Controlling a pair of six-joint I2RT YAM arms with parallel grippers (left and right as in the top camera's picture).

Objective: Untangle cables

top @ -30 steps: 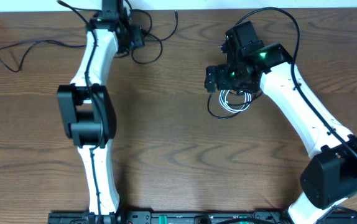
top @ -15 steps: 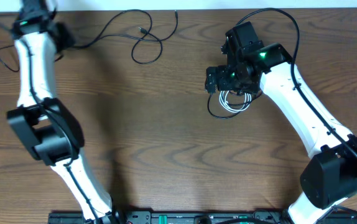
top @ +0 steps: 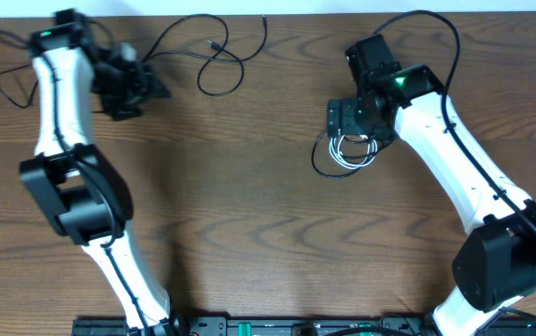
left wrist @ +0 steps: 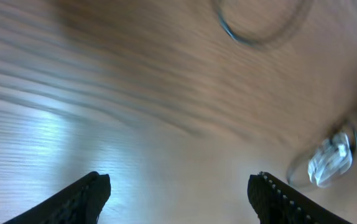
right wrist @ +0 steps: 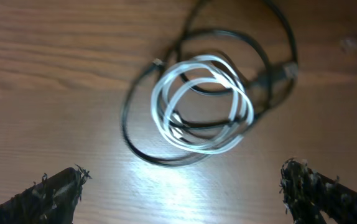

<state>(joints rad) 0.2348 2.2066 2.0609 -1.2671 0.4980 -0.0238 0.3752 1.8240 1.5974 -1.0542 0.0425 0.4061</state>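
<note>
A white cable (right wrist: 203, 106) lies coiled on the wood table, with a black cable (right wrist: 129, 127) looped around and through it. In the overhead view this bunch (top: 346, 155) sits just below my right gripper (top: 347, 117). The right gripper (right wrist: 181, 193) hovers over the bunch, open and empty. A long black cable (top: 193, 18) runs along the table's far edge and ends in a loop (top: 219, 93). My left gripper (top: 130, 89) is left of that loop, above bare wood. The left gripper (left wrist: 178, 193) is open and empty in a blurred view, where a dark cable loop (left wrist: 253, 42) shows at the top.
The long cable's other end (top: 2, 77) trails to the far left corner, behind the left arm. A blurred pale object (left wrist: 331, 158) shows at the right of the left wrist view; I cannot tell what it is. The right arm's own thick black cord (top: 436, 23) arcs above it.
The left arm swung from the loop at the top middle to the far left corner, then back right and nearer. The right gripper shifted slightly right over the coil.
</note>
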